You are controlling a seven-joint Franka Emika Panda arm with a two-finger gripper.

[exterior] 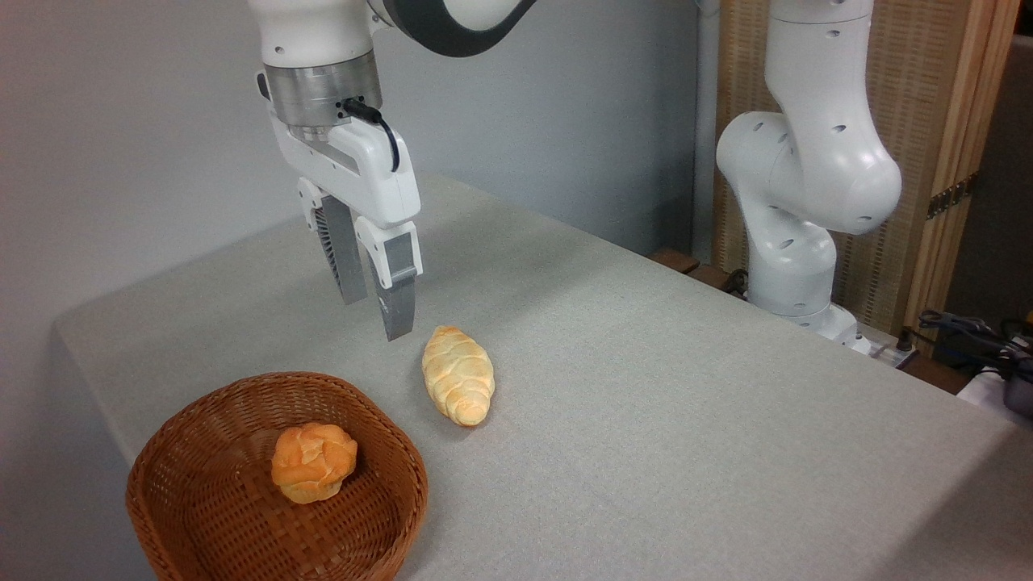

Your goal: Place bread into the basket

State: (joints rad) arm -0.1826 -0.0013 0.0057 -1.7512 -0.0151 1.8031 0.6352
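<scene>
Nearest the lens, at 7 o'clock of the view: brown woven wicker basket (pixel 202 516), shallow, round-cornered, cut off slightly by the bottom edge. Inside it, resting on the weave toward the right wall: small round orange knotted bun (pixel 314 462).

Just outside the basket rim, at 1 o'clock from the bun: pale golden ridged bread roll (pixel 458 374), lying flat on the grey tablecloth (pixel 686 403), long axis running roughly 11 to 5 o'clock, tapered ends at top and bottom. Close to the basket but apart from it, a strip of cloth showing between.

At 10 o'clock from the roll: gripper (pixel 373 311) of the white Panda arm (pixel 323 48), hanging tips-down above the table. Two grey fingers (pixel 397 303) fully parted, a wide gap between them, nothing held. Nearer fingertip in view just beside the roll's upper end, to its left, but well above it; not touching the bread, not straddling it. Whole roll off to the right and below the tips, none of it between the fingers.

Farther back, at 2 o'clock: base and lower links (pixel 807 186) of the arm, standing beyond the table's far edge before a wooden slatted screen (pixel 928 97). Dark cables (pixel 968 331) at the right edge. Plain grey wall (pixel 121 161) behind.
</scene>
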